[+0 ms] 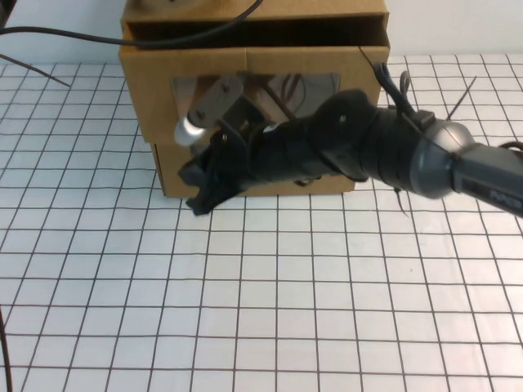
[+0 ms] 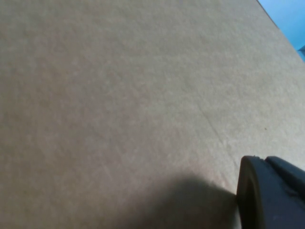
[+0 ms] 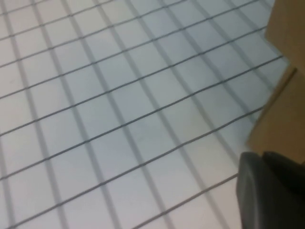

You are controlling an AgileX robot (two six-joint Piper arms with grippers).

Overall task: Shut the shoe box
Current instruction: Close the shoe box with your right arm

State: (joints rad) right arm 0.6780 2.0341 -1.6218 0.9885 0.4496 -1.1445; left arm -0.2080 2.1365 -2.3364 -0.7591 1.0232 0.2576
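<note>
The shoe box [image 1: 155, 90] is the brown cardboard drawer with a clear window, on top of the stack at the back of the table. Its front stands forward of its sleeve, and a dark gap shows behind the front's top edge. My right gripper [image 1: 200, 186] reaches in from the right, low in front of the stack's left part, and the arm covers the area below the window. In the right wrist view my right gripper [image 3: 271, 191] hangs over the gridded mat beside a cardboard edge [image 3: 281, 119]. My left gripper [image 2: 271, 195] sits very close to a plain cardboard face [image 2: 119, 95]; it is out of the high view.
A second cardboard box [image 1: 172, 171] lies under the shoe box, mostly behind my right arm. A white mat with a dark grid [image 1: 245, 310] covers the table in front. Black cables [image 1: 49, 33] cross the back left and top of the stack.
</note>
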